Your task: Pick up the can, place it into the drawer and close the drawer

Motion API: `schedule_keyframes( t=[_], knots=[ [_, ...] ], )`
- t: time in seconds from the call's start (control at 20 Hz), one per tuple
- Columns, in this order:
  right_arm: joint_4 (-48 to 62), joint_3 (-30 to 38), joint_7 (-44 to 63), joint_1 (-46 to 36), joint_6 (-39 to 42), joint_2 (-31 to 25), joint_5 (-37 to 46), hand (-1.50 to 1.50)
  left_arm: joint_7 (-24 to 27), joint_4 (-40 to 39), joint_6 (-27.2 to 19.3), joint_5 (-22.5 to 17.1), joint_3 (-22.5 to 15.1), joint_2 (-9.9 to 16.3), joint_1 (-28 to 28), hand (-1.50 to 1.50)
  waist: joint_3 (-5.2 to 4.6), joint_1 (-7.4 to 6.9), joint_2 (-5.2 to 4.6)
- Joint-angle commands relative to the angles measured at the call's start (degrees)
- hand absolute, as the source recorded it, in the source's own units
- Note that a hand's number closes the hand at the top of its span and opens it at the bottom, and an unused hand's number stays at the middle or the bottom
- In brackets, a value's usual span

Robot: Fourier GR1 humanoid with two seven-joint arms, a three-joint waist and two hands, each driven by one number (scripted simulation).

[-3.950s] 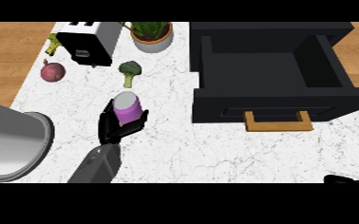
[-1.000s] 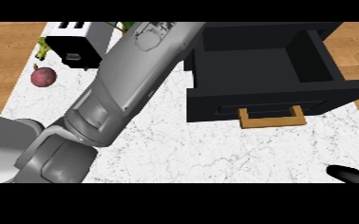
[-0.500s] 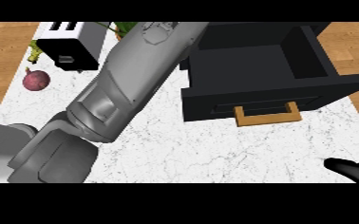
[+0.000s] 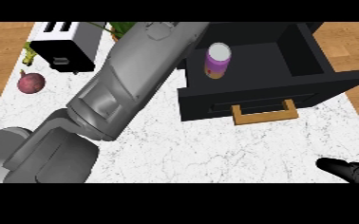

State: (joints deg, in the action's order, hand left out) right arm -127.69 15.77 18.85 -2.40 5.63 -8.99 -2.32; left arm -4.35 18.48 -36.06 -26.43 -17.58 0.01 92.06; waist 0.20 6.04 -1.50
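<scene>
The purple can (image 4: 218,60) with a pale lid stands upright inside the open black drawer (image 4: 252,99), near its left wall. Nothing touches it that I can see. My left forearm (image 4: 133,80) runs from the lower left up to the picture's top edge beside the drawer's left side, and its hand is out of sight past that edge. My right hand (image 4: 341,168) shows only as black fingers at the lower right corner, resting low over the counter and holding nothing. The drawer's wooden handle (image 4: 265,114) faces me.
A black and white toaster (image 4: 64,45) stands at the back left, with a dark red round vegetable (image 4: 31,82) in front of it. Green plant leaves (image 4: 123,27) show behind the forearm. The white marble counter (image 4: 231,147) stretches in front of the drawer.
The can now shows standing inside the drawer. Four seconds ago the left hand held the can over the counter.
</scene>
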Motion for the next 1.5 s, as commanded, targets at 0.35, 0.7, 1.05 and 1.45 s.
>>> schedule_keyframes(
  t=[0.35, 0.7, 1.05, 1.45],
  knots=[
    [3.28, -6.58, -5.64, -5.97, 2.83, -6.64, 13.97, -1.50, 2.89, -0.94, -0.24, -5.73, 1.18, -0.01, 0.58, -1.50, -0.04, -0.20, -0.73],
    [11.65, -12.13, -8.77, -11.33, 0.34, -9.55, 28.68, -1.50, 4.63, -1.40, -0.74, -8.06, 2.15, -0.01, 1.34, -1.50, -0.08, -2.50, -0.26],
    [23.73, -20.38, -11.24, -17.19, -3.08, -8.67, 41.17, -1.50, 5.39, -2.60, -1.47, -6.66, 0.73, -0.01, 2.70, -1.50, -0.11, -4.10, 0.34],
    [45.05, -23.32, -17.72, -24.25, -12.14, -6.87, 52.88, -1.50, 3.81, -1.80, 0.58, -6.59, 1.80, 0.03, 2.32, -1.50, -0.12, -5.93, 0.72]
  ],
)
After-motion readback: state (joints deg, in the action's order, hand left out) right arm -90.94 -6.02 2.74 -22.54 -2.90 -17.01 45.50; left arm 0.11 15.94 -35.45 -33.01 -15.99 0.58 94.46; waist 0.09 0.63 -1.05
